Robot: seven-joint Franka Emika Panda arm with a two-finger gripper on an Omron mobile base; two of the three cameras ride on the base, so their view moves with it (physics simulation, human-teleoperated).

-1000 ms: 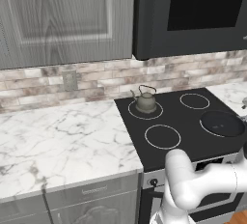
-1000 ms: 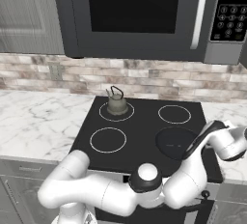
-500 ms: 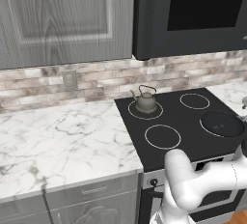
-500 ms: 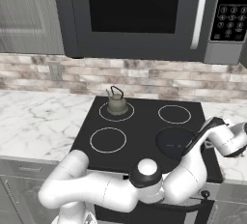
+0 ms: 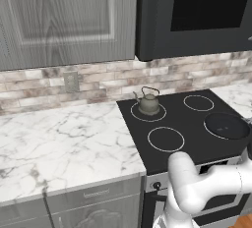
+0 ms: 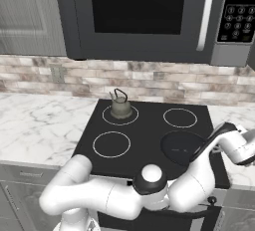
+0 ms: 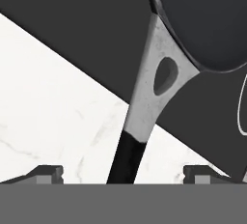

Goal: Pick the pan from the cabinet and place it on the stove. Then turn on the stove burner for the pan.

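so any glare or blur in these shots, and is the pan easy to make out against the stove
Left base view: flat, even light, no glare; the pan nearly merges with the black stove, told by its rim. Right base view: sharp, soft sheen on the microwave door. Hand view: close and slightly soft; the pan's pale handle neck stands out, with a fingertip of the gripper either side.

kettle (image 5: 148,103) blocks rear-left ring, pan (image 5: 226,126) front-right, other rings bare

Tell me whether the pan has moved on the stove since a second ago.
No. The pan sits on the same front right burner of the stove, as far from the kettle as before.
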